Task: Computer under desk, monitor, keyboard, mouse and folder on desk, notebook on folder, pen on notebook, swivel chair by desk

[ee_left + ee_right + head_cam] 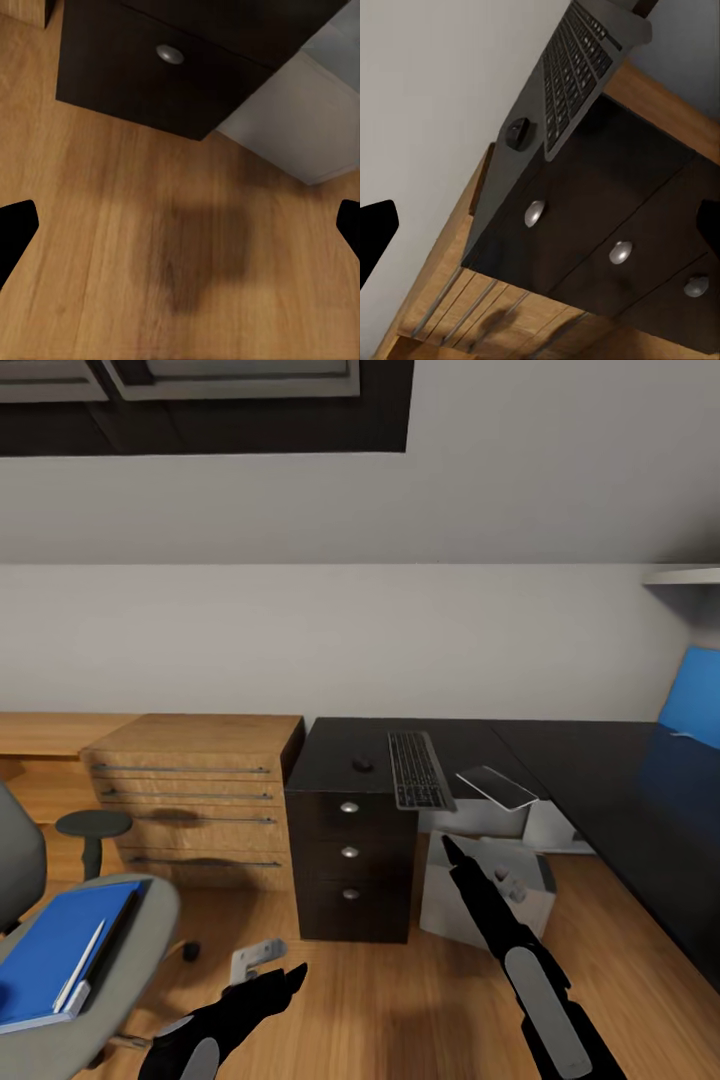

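The black desk (560,745) carries the keyboard (418,770) (574,71), the small black mouse (362,764) (519,133) to its left, and the dark notebook (497,787) tilted at the desk edge. Under the desk stands the grey computer (485,900) (300,127). At the near left, the swivel chair (120,1000) holds the blue folder (55,950) with the white pen (82,963) lying on it. My left gripper (290,978) (180,225) is open above the floor. My right gripper (452,852) (540,225) is open, facing the drawer unit (350,850). The monitor is partly in view.
A wooden dresser (200,800) stands left of the desk's drawer unit, with the swivel chair's dark armrest (92,825) in front of it. The blue-screened monitor stands on the desk at the far right. Wood floor (380,1000) lies between chair and desk.
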Available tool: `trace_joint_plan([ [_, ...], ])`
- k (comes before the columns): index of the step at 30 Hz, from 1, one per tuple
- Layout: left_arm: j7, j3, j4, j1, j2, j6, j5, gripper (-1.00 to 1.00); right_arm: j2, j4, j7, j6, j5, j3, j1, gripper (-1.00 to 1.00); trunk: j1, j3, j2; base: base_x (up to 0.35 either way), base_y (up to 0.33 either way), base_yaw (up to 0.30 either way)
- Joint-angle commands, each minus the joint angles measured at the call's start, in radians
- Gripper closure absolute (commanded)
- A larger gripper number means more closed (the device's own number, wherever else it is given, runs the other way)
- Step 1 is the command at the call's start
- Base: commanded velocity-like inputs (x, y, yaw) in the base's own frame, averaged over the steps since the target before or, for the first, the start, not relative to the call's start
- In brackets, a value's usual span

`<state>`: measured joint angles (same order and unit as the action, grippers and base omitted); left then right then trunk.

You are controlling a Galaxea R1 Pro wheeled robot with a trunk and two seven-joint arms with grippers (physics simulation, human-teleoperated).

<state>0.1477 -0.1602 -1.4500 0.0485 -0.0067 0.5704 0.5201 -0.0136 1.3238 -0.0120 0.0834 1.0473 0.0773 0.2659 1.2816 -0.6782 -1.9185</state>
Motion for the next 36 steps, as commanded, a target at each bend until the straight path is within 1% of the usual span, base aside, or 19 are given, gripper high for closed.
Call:
trace_joint_plan([
  [1, 0.009, -0.001, -0.001, 0.001, 0.0, 0.003, 0.011, -1.0, -0.001, -0.003, -0.002, 0.003, 0.008, -0.001, 0.0, -1.0, 0.0, -0.001, 0.0, 0.229, 0.0, 0.0],
  [4, 0.009, -0.001, -0.003, 0.001, 0.001, 0.003, 0.012, -1.0, -0.007, -0.054, -0.006, -0.001, 0.007, 0.002, 0.0, -1.0, 0.0, -0.001, 0.0, 0.297, 0.0, 0.0],
  [8, 0.008, -0.001, -0.002, 0.001, 0.001, 0.004, 0.014, -1.0, -0.011, -0.061, -0.005, 0.0, 0.014, -0.001, 0.0, -1.0, 0.0, -0.001, 0.0, 0.291, 0.0, 0.0],
  [9, 0.008, -0.001, -0.002, 0.001, 0.001, 0.004, 0.015, -1.0, -0.012, -0.061, -0.005, 0.002, 0.023, -0.002, 0.0, -1.0, 0.0, -0.001, 0.0, 0.252, 0.0, 0.0],
  [10, 0.007, -0.001, -0.002, 0.001, 0.001, 0.005, 0.015, -1.0, -0.012, -0.061, -0.005, 0.004, 0.048, -0.001, 0.0, -1.0, 0.0, -0.001, 0.0, 0.172, 0.0, 0.0],
  [11, 0.007, -0.001, -0.002, 0.001, 0.001, 0.005, 0.015, -1.0, -0.012, -0.061, -0.006, 0.004, 0.059, -0.001, 0.0, -1.0, 0.0, -0.001, 0.0, 0.138, 0.0, 0.0],
  [13, 0.007, -0.001, -0.002, 0.001, 0.001, 0.005, 0.016, -1.0, -0.012, -0.061, -0.006, 0.006, 0.111, 0.001, 0.0, -1.0, 0.0, -0.001, 0.0, 0.072, 0.0, 0.0],
  [15, 0.007, -0.001, -0.001, 0.001, 0.001, 0.005, 0.016, -1.0, -0.012, -0.061, -0.006, 0.011, 0.136, 0.001, 0.0, -1.0, 0.0, -0.001, 0.0, 0.041, 0.0, 0.0],
  [16, 0.007, -0.001, -0.001, 0.001, 0.001, 0.005, 0.016, -1.0, -0.011, -0.061, -0.005, 0.021, 0.159, 0.001, 0.0, -1.0, 0.0, -0.001, 0.0, 0.023, 0.0, 0.0],
  [18, 0.007, -0.001, -0.001, 0.001, 0.001, 0.005, 0.016, -1.0, -0.011, -0.061, -0.005, 0.037, 0.18, 0.001, 0.0, -1.0, 0.0, -0.001, 0.0, 0.017, 0.0, 0.0],
  [19, 0.007, -0.001, -0.001, 0.001, 0.001, 0.005, 0.017, -1.0, -0.011, -0.061, -0.005, 0.057, 0.201, 0.0, 0.0, -1.0, 0.0, -0.001, 0.0, 0.009, 0.0, 0.0],
  [21, 0.007, -0.001, -0.001, 0.001, 0.001, 0.006, 0.017, -1.0, -0.01, -0.061, -0.005, 0.079, 0.22, -0.001, 0.0, -1.0, 0.0, -0.001, 0.0, 0.006, 0.0, 0.0],
  [25, 0.007, -0.001, -0.001, 0.001, 0.001, 0.006, 0.017, -1.0, -0.007, -0.062, -0.004, 0.135, 0.281, -0.004, 0.0, -1.0, 0.0, -0.001, 0.0, 0.003, 0.0, 0.0],
  [30, 0.006, -0.001, -0.001, 0.001, 0.001, 0.005, 0.018, -1.0, -0.005, -0.062, -0.003, 0.147, 0.31, -0.004, 0.0, -1.0, 0.0, -0.001, 0.0, 0.094, 0.0, 0.0],
  [36, 0.004, 0.0, -0.001, 0.001, 0.001, 0.006, 0.019, -1.0, -0.008, -0.07, -0.003, 0.139, 0.309, -0.006, 0.0, -1.0, 0.0, -0.001, 0.0, 0.266, 0.0, 0.0],
])
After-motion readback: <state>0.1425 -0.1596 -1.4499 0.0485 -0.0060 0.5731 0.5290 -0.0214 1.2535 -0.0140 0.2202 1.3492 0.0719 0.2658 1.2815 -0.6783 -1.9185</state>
